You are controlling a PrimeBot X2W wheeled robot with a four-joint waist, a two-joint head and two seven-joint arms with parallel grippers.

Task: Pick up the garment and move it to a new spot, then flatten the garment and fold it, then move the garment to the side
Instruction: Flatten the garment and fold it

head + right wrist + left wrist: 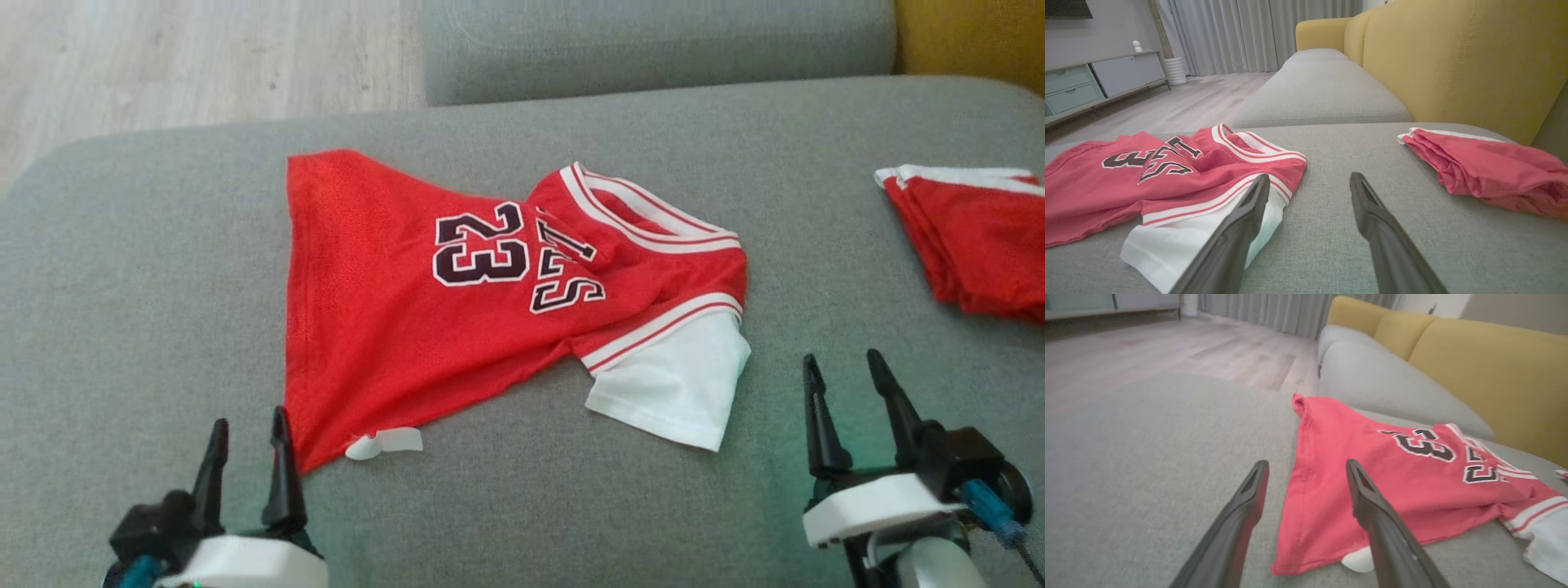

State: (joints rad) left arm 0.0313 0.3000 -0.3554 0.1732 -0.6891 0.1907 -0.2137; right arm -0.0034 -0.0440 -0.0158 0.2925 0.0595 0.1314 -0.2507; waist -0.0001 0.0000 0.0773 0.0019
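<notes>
Red jersey [457, 327] spread on grey sofa cushion [122, 286], both grippers empty.
Jersey's near hem corner lies just beside left gripper [249, 425], jaws wide apart, holding nothing; white sleeve [669, 392] sits near right gripper [841, 359], jaws also spread, clear of the cloth. Chest reads "23"; letters beside it creased, only an "S" clear. Small white tag [384, 443] at hem, text unreadable. Folded red garment [980, 245] well apart at right.

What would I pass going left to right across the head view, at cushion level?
left pincer → red jersey → its white sleeve → right pincer → folded red cloth, cut off by the right edge.
</notes>
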